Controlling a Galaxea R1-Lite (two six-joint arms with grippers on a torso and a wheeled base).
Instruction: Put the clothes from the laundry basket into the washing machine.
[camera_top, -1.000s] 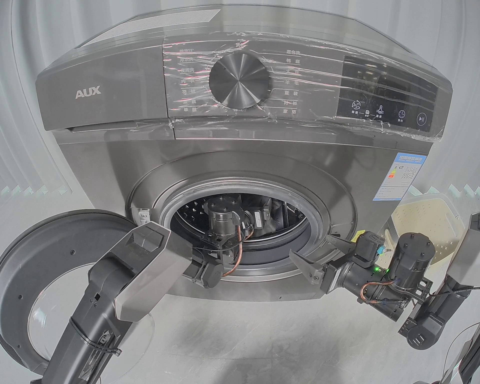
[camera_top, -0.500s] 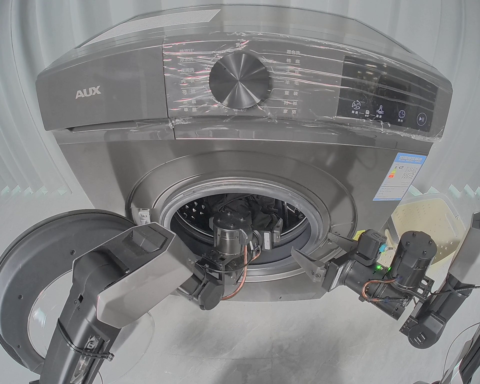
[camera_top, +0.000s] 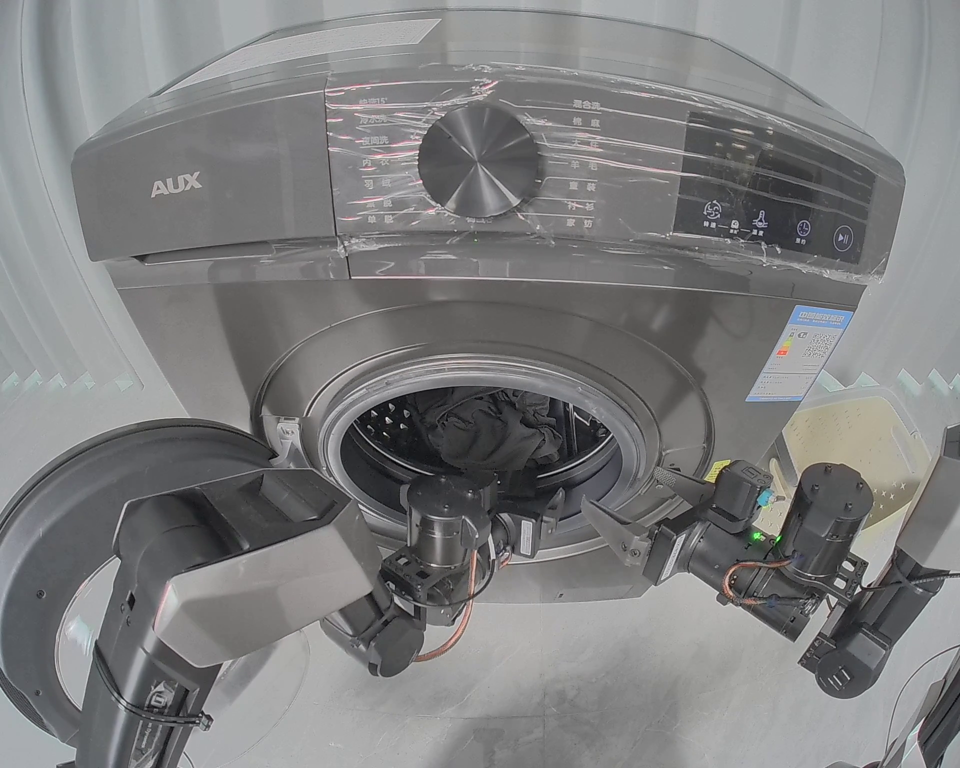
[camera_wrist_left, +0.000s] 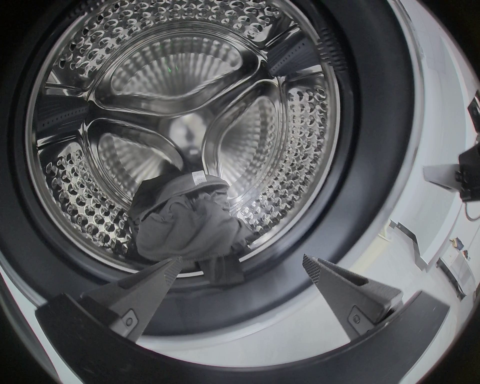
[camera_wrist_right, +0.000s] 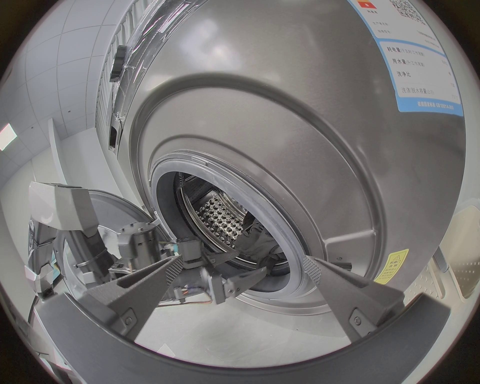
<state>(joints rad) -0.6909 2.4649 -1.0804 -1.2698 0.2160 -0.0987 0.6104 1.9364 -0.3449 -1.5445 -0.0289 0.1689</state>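
Seemingly a bare test room staged as a laundry corner; a front-loading washing machine (camera_top: 480, 300) wears protective film (camera_top: 590, 240) over its control panel (camera_top: 770, 200); pale pleated curtains (camera_top: 40, 300) hang behind; glossy grey floor tiles (camera_top: 580, 680); a cream laundry basket (camera_top: 860, 440) stands beside the machine.

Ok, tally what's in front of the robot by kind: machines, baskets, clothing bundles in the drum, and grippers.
washing machine: 1
laundry basket: 1
dark clothing bundle in the drum: 1
Grippers: 2, the left gripper and the right gripper, both open
Total: 5
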